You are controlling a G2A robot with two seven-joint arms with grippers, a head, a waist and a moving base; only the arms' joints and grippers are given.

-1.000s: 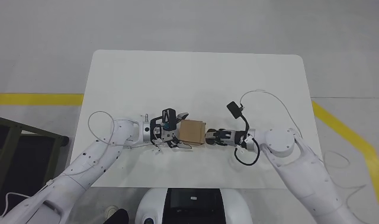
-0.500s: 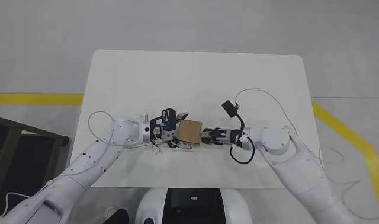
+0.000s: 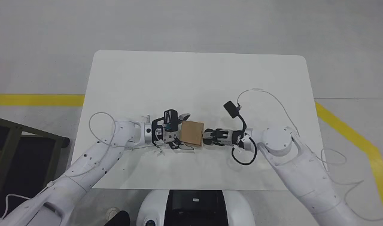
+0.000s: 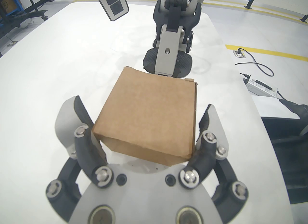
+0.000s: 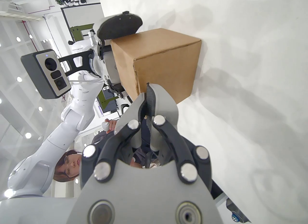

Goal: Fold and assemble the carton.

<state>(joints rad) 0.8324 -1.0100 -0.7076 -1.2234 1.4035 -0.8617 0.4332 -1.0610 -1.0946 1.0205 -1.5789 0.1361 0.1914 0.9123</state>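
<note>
A small brown carton [image 3: 192,133] lies on the white table [image 3: 239,76] near its front edge, folded into a closed box shape. My left gripper [image 3: 179,133] is open around one end of it, and in the left wrist view its two fingers [image 4: 80,121] stand on either side of the carton [image 4: 149,111]. My right gripper [image 3: 207,137] is shut with nothing between its fingers. Its tip [image 5: 147,92] rests against the opposite end face of the carton [image 5: 156,61]. The left wrist view shows that right gripper [image 4: 168,66] just behind the box.
The table's front edge [image 3: 197,189] is close behind both arms. A loose cable [image 3: 263,95] loops from the right wrist over the table. Open white tabletop lies beyond the carton, toward the far side.
My right gripper has slid left up against the carton's end, and the carton has shifted slightly left. The left gripper has stayed put around the carton.
</note>
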